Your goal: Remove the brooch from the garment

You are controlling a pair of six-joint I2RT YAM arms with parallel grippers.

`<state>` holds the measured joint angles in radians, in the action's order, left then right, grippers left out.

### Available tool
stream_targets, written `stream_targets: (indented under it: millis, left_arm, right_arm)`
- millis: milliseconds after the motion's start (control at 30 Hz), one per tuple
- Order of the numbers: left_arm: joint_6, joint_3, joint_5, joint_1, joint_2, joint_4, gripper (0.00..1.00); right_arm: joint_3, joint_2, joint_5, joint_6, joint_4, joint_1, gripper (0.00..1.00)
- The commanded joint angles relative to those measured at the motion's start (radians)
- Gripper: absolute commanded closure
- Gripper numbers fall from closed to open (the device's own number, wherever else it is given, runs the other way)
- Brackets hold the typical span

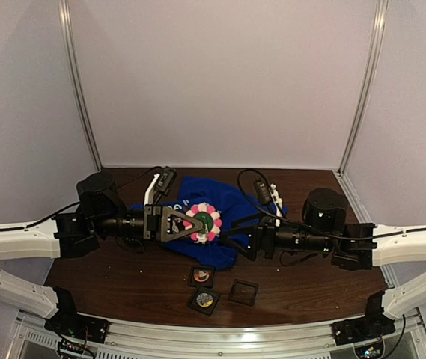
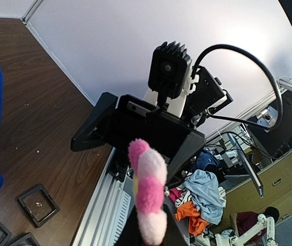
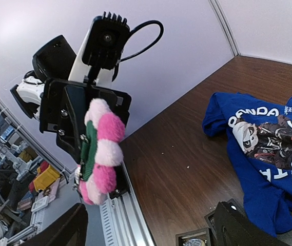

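Item: brooch (image 1: 203, 222), a fluffy flower with alternating pink and white puffs around a green centre. Location: in the air, pinched at its edge by the left gripper (image 1: 192, 223), whose fingers are clamped narrow on it. In the top view it sits over the middle of the T-shirt (image 1: 235, 202). Both wrist views show it raised and clear of the cloth, seen edge-on from the left wrist and at an angle from the right wrist. Item: T-shirt, bright blue with white lettering and a dark printed graphic, lying crumpled on the table (image 1: 108, 269) between the two arms, print side up. Item: right gripper (image 1: 227, 230), pointed toward the brooch from the right, fingers spread wide and holding nothing; it is close to the brooch, and I cannot tell from these views whether it touches. Item: three small square black trays on the table nearer the arm bases than the shirt. Two, (image 1: 201, 276) and (image 1: 204, 300), each hold a round badge, and the third (image 1: 242, 292) lies just to their right with only specks in it. Surface: dark wood-grain tabletop with a metal rail (image 1: 213, 336) along its near edge.
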<state>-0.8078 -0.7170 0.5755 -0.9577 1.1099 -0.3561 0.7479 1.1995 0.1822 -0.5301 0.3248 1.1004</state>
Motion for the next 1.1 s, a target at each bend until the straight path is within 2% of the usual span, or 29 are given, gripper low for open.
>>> stream_targets:
  millis: [0,133,300,567,733,933,1067]
  left_arm:
    - [0.047,-0.026,-0.012,-0.004,-0.019,0.050,1.00]
    - [0.061,-0.025,-0.012,-0.003,-0.020,0.063,1.00]
    - [0.069,-0.021,-0.006,-0.003,-0.025,0.063,1.00]
    - [0.071,-0.011,-0.005,-0.004,-0.035,0.058,1.00]
    - [0.069,-0.007,0.005,-0.004,-0.034,0.051,1.00]
    - [0.069,-0.008,0.015,-0.004,-0.033,0.047,1.00]
    - [0.069,-0.009,0.020,-0.004,-0.030,0.045,1.00]
  right_arm:
    - [0.066,0.017,0.088,-0.059,0.042,-0.001,0.18]
    - [0.060,0.044,0.190,-0.126,0.133,-0.012,0.24]
    - [0.093,0.109,0.249,-0.165,0.147,-0.013,0.35]
    - [0.097,0.164,0.273,-0.224,0.205,-0.015,0.61]
    - [0.093,0.186,0.300,-0.266,0.261,-0.021,0.68]
    - [0.091,0.197,0.317,-0.295,0.297,-0.031,0.71]
    - [0.096,0.203,0.321,-0.294,0.293,-0.032,0.79]
